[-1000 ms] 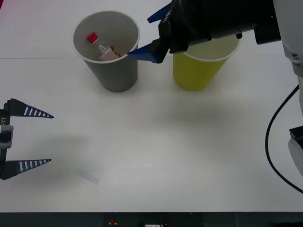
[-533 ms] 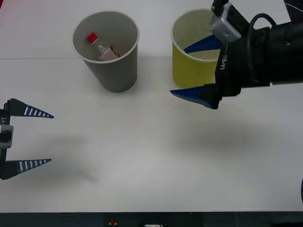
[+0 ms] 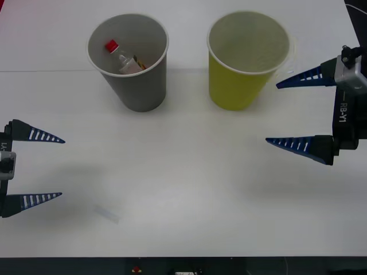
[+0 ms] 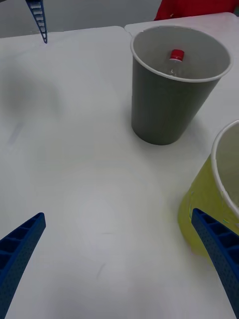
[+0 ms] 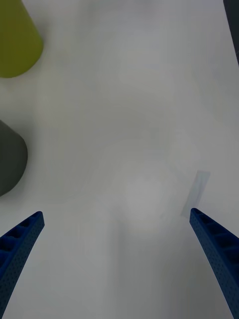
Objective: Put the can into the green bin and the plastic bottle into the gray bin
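The gray bin (image 3: 137,86) stands at the back left of the table with the plastic bottle (image 3: 123,58) lying inside it, red cap up. Beside it on the right stands the green bin (image 3: 235,89); its inside looks bare from here. The can is out of view. My right gripper (image 3: 272,113) hovers open to the right of the green bin, holding nothing. My left gripper (image 3: 63,168) is parked open at the table's left edge. In the right wrist view the gray bin (image 4: 169,109), the bottle's cap (image 4: 176,55) and the green bin (image 4: 211,214) lie ahead of the open right gripper (image 4: 118,214).
The white table (image 3: 183,189) spreads out in front of both cups. A small clear strip (image 3: 107,213) lies flat near the left gripper, and the same strip (image 5: 196,192) shows in the left wrist view, along with the green bin (image 5: 15,40) and gray bin (image 5: 10,154).
My right gripper has pulled back from beside the gray bin's rim, past the green bin, to the right edge of the table, open throughout. The left arm has not moved.
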Tool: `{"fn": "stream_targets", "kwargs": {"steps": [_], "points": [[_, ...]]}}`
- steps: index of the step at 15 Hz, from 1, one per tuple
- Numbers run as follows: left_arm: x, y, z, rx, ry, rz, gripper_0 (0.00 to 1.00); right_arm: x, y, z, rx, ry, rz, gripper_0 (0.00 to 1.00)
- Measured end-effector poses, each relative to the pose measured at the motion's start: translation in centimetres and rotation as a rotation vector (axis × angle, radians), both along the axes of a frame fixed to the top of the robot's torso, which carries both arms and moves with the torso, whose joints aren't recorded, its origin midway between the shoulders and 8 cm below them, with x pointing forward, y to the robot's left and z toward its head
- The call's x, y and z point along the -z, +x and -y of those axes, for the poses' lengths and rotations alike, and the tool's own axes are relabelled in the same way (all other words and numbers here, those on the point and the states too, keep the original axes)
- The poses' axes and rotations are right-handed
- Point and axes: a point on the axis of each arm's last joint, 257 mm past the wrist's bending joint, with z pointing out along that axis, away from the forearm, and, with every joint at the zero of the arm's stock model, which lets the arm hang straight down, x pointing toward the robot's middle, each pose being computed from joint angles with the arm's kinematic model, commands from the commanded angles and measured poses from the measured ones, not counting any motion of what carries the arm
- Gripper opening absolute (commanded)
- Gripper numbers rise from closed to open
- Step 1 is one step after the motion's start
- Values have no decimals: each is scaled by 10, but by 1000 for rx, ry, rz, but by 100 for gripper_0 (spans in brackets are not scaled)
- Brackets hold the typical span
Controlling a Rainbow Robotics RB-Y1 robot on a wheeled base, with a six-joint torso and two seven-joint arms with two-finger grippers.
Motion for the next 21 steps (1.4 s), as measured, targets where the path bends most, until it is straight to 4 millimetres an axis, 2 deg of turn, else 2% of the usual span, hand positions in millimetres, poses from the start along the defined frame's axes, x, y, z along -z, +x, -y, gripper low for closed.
{"fn": "stream_targets", "kwargs": {"steps": [4, 9, 15, 21], "points": [[0, 0, 0, 0, 0, 0, 100, 24, -8, 37, 42, -41, 14, 100], [0, 0, 0, 0, 0, 0, 100, 50, -21, 62, -7, -70, -30, 100], [0, 0, 0, 0, 0, 0, 100, 60, -35, 69, -46, -122, -76, 100], [0, 0, 0, 0, 0, 0, 100, 64, -38, 67, -61, -135, -90, 100]]}}
